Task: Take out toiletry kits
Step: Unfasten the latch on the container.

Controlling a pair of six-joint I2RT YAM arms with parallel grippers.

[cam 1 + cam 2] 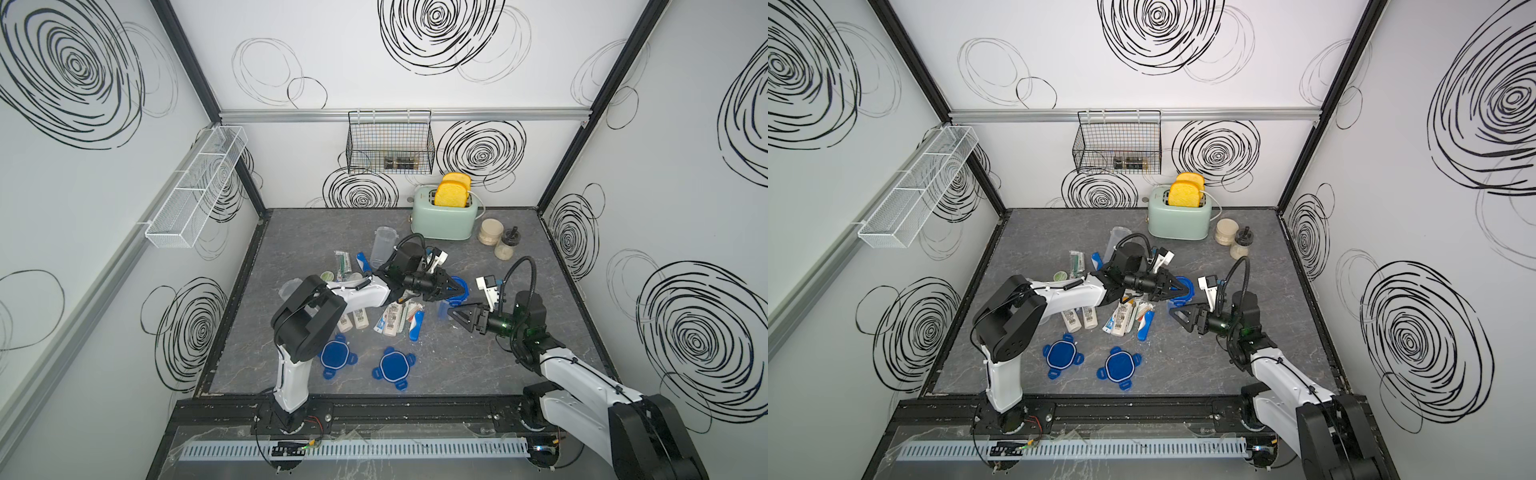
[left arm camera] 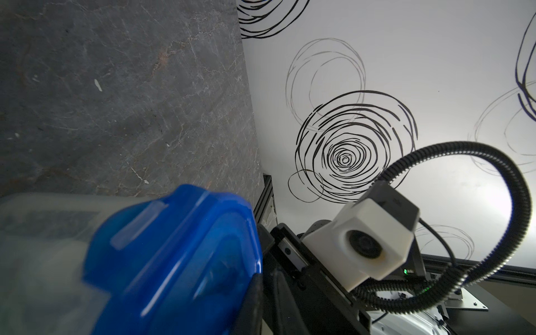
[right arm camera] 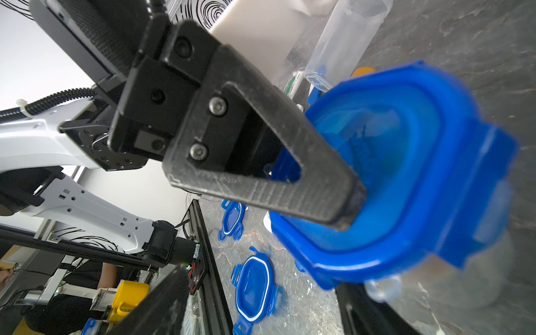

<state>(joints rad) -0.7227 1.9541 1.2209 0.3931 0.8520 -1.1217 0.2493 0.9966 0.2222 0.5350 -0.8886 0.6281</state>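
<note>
Loose toiletry kits (image 1: 390, 320) lie mid-table: cream bottles (image 1: 353, 322), tubes, a blue toothbrush (image 1: 417, 326). More pieces lie farther back, among them a green sachet (image 1: 343, 262) and a round tin (image 1: 327, 275). To their right a clear jar (image 3: 464, 275) with a blue lid (image 1: 464, 284) (image 2: 174, 261) is tilted. My left gripper (image 1: 456, 291) (image 3: 348, 214) is shut, its tips against the lid near the rim. My right gripper (image 1: 453, 311) (image 3: 261, 278) stands open beside the jar, which sits at the tip of one finger and not between the two.
Two loose blue lids (image 1: 334, 353) (image 1: 392, 368) lie near the front. Empty clear jars (image 1: 383, 245) (image 1: 291, 289) sit behind and to the left of the left arm. A green toaster (image 1: 444, 216), beige jars (image 1: 490, 232), a wire basket (image 1: 390, 143) and a mesh shelf (image 1: 195, 187) line the back and left.
</note>
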